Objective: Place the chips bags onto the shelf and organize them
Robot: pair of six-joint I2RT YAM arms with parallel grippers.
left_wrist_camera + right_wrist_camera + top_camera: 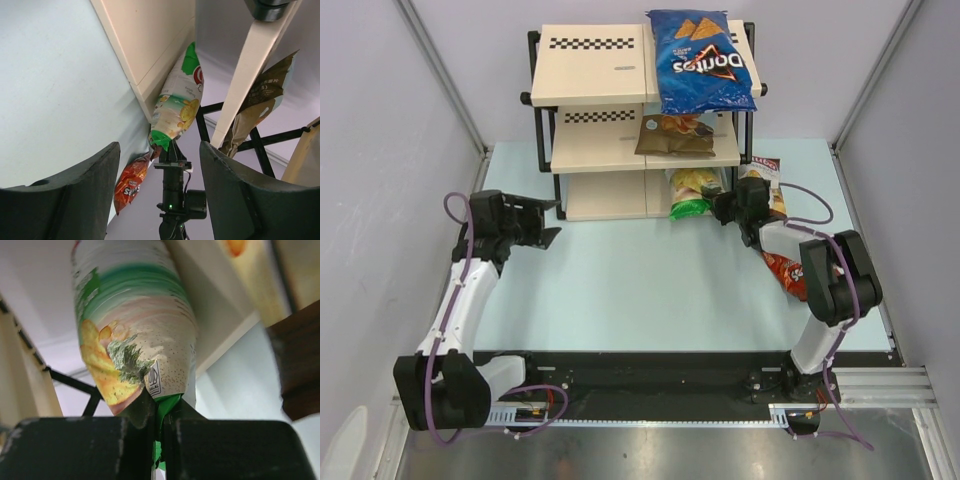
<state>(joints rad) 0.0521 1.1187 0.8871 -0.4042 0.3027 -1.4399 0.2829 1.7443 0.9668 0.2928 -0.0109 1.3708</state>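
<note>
The shelf (595, 70) stands at the back of the table. A blue Doritos bag (703, 62) lies on its top tier and a pale brown bag (675, 135) on the middle tier. My right gripper (725, 207) is shut on the green bottom seam of the green-white bag (692, 190), which leans into the bottom tier; the wrist view shows the seam pinched in the gripper (159, 425) below the bag (135, 330). A red Doritos bag (788, 272) lies under the right arm. My left gripper (548, 222) hangs open and empty, left of the shelf.
A small cream-and-red bag (765, 172) lies on the table right of the shelf, just behind the right wrist. In the left wrist view the green-white bag (177, 107) and the red bag (129, 182) show between my open fingers (75, 195). Grey walls close in both sides.
</note>
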